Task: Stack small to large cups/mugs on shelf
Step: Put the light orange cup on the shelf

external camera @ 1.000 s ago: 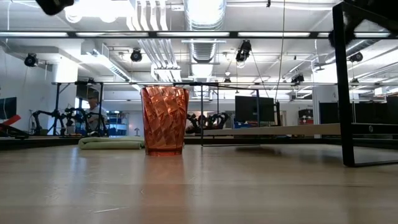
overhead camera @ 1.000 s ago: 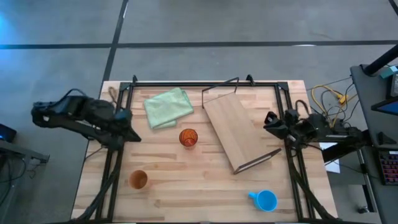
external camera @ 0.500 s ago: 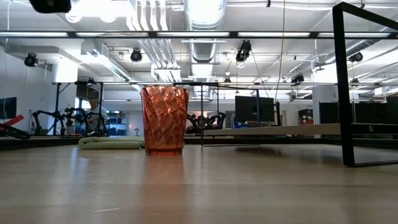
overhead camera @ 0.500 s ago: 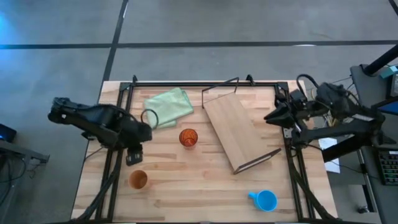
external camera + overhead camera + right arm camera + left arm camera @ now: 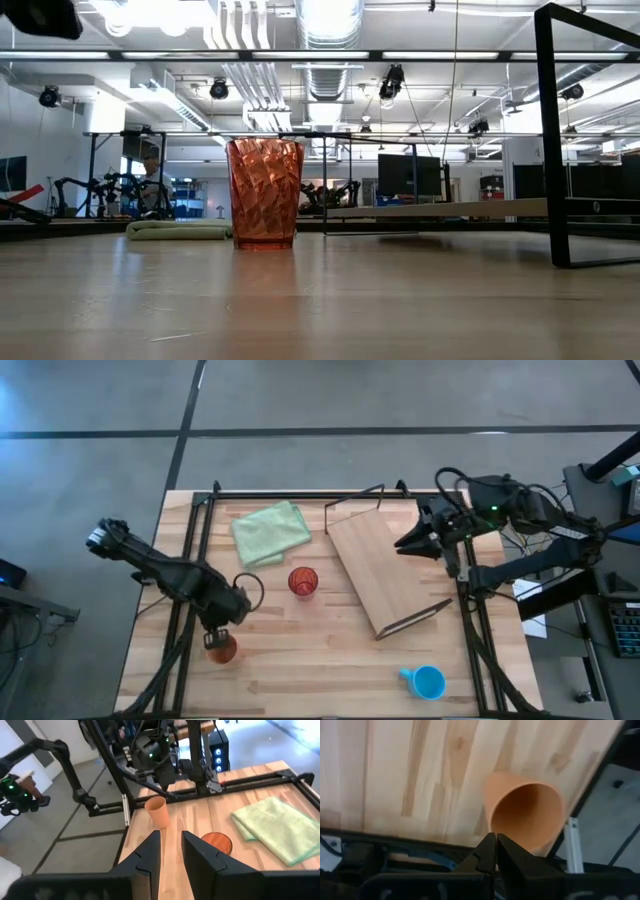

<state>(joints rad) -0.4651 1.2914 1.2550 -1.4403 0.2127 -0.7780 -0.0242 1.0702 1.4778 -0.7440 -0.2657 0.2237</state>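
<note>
The tan-orange cup (image 5: 222, 650) stands upright on its base near the table's front left; it also shows in the left wrist view (image 5: 525, 817). My left gripper (image 5: 222, 628) is shut, just over the cup's far rim. The red-orange translucent cup (image 5: 303, 582) stands upright at the table's middle. The blue mug (image 5: 428, 682) stands at the front right. The wooden shelf board (image 5: 385, 575) lies slanted right of centre. My right gripper (image 5: 408, 543) is open and empty, above the board's far right edge.
A pale green folded cloth (image 5: 268, 532) lies at the far left-centre of the table. A dark metal frame (image 5: 330, 494) runs along the table's far edge and sides. Bare wood lies between the tan cup and the blue mug.
My left gripper has gone toward the table's near edge, ending over the tan-orange cup. My right gripper has gone toward the table's left, in over the shelf board's far right edge. The cups, mug and board have stayed in place.
</note>
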